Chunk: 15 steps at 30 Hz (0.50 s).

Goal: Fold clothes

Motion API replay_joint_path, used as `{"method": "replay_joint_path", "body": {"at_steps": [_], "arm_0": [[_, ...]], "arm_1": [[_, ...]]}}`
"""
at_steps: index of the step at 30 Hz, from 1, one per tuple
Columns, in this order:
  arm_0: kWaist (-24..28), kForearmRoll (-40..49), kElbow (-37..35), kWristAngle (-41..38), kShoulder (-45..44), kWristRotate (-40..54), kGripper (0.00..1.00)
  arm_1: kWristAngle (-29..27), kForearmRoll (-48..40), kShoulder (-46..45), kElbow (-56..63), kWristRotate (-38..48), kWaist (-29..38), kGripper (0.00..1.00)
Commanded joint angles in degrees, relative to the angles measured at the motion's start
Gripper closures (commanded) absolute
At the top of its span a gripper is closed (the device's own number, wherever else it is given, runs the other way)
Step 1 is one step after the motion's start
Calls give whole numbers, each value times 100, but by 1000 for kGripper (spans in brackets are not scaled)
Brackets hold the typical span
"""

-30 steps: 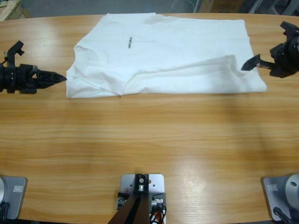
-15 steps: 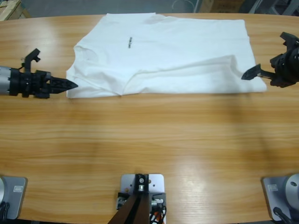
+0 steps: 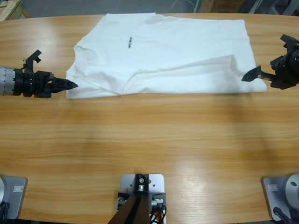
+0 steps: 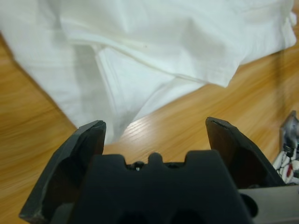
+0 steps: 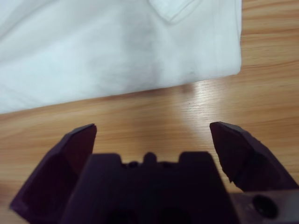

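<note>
At the left edge of the desk (image 3: 149, 140) we had the left gripper (image 3: 70, 85) pointing at the near left corner of the T-shirt (image 3: 163, 51), just beside the cloth, jaws spread and empty in its wrist view. The T-shirt lay partly folded across the far middle of the desk, its tiny print (image 3: 129, 43) showing. On the right, the right gripper (image 3: 251, 74) hung at the T-shirt's near right corner, likewise released and holding nothing. We judged ourselves at the approach before a fold; next, each gripper needed to slide onto its corner and clench. We saw no containers.
</note>
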Motion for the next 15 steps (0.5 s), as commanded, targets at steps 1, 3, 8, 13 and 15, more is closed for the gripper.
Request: {"method": "replay_joint_path", "body": {"at_steps": [1,3,8,13,15], "arm_0": [[42,-66,131,29,3,35,179],[42,-69,105,4,128,14,182],[-13,-89,-1,-33,449,-78,188],[-102,-115,19,-48,653,-125,188],[-107,-131,17,-59,674,-123,188]], "arm_1": [[86,-55,-27,195,-19,-48,0],[104,-55,19,190,-19,-48,0],[130,-46,-8,177,-19,-48,0],[130,-46,14,176,-28,-48,0],[130,-46,10,177,-28,-48,0]]}}
